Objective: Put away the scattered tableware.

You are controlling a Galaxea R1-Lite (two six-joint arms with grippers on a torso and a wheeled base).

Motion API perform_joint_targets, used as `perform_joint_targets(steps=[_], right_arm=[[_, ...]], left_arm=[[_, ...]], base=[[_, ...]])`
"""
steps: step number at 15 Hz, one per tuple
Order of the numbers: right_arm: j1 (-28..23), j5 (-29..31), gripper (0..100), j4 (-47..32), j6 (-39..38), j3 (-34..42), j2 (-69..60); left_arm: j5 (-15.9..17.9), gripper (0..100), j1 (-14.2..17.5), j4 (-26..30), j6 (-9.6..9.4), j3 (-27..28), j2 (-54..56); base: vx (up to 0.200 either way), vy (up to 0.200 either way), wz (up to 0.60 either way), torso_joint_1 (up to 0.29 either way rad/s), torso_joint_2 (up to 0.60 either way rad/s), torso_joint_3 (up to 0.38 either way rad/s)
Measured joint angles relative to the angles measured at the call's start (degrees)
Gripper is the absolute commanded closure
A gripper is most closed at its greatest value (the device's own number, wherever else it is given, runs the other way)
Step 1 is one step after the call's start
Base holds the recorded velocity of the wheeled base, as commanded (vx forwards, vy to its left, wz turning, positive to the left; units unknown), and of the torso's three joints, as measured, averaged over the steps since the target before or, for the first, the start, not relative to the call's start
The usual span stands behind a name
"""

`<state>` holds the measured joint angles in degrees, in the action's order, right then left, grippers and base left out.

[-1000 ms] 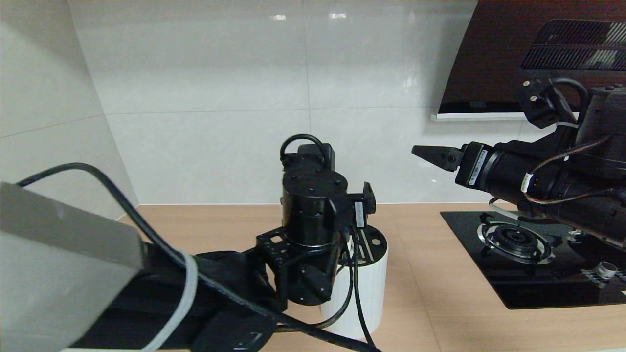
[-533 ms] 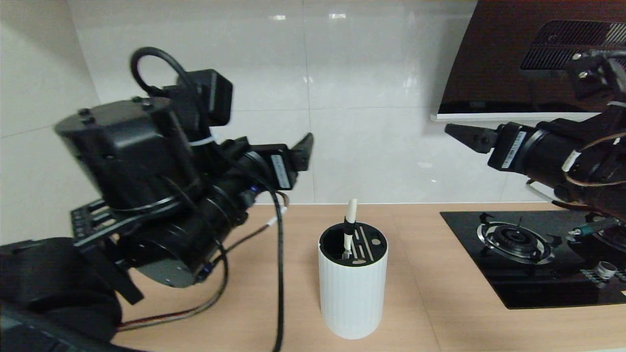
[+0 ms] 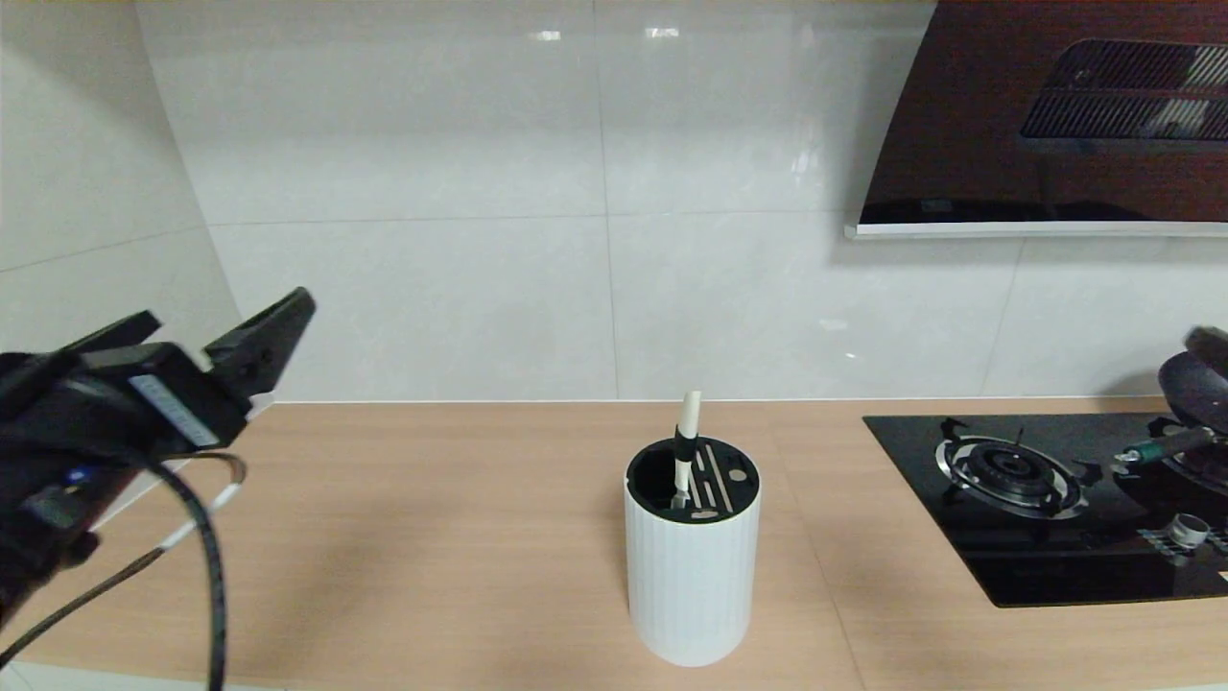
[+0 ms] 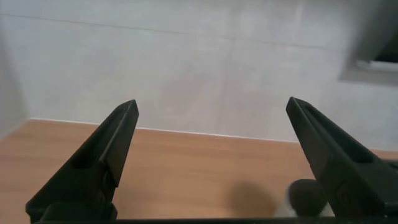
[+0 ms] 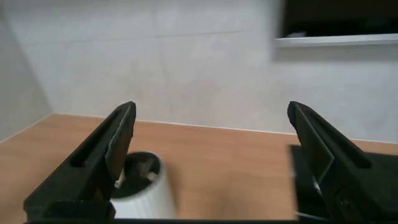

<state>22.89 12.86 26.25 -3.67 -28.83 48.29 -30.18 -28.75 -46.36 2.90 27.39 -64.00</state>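
A white ribbed holder (image 3: 693,576) stands near the tabletop's (image 3: 432,537) front edge, about midway along it, a utensil handle (image 3: 688,422) sticking up from its slotted top. Bare wood runs from it to the left edge, where the left pincer (image 3: 225,315) hangs above with fingers spread. Toward the right edge, a black hob (image 3: 1017,561) with raised grates and a dark pan (image 3: 1194,379) takes the surface, under an overhanging hood (image 3: 1055,125). A tiled wall (image 3: 432,288) closes the back edge.

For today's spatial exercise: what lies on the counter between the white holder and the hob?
Only bare counter separates holder and hob, seen in head view.
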Motion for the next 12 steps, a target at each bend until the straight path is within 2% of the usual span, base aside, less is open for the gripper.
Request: perform_joint_targets(steps=[2, 4, 7, 9, 10, 12], right_arm=[[-4.27, -0.22, 0, -9.41, 0.85, 4.24, -10.97], [-9.20, -0.38, 0, -18.75, 1.90, 6.49, -21.59], [-16.26, -0.60, 0, -29.94, 4.89, 8.11, -35.21], [-19.92, -2.57, 0, -31.72, 5.85, 8.69, -40.28], [-21.05, -2.99, 0, -31.74, 6.31, 9.13, -42.25], [-22.49, -2.52, 0, -31.13, 6.75, 12.17, -45.48]], left_arm=[[1.28, 0, 1.46, 5.10, -3.25, -4.41, 10.51], [3.19, 0, 3.83, 14.69, -5.33, -7.55, 21.97], [7.08, 0, 9.33, 30.98, -6.78, -9.70, 38.95], [9.94, 0, 14.40, 39.58, -7.55, -10.40, 47.96], [9.96, 0, 17.42, 41.85, -7.77, -11.00, 51.66], [9.11, 0, 21.99, 40.81, -8.01, -12.41, 55.66]], base=[[0.000, 0.000, 0.00, 0.000, 0.00, 0.000], [0.000, 0.000, 0.00, 0.000, 0.00, 0.000], [0.000, 0.000, 0.00, 0.000, 0.00, 0.000], [0.000, 0.000, 0.00, 0.000, 0.00, 0.000], [0.000, 0.000, 0.00, 0.000, 0.00, 0.000], [0.000, 0.000, 0.00, 0.000, 0.00, 0.000]])
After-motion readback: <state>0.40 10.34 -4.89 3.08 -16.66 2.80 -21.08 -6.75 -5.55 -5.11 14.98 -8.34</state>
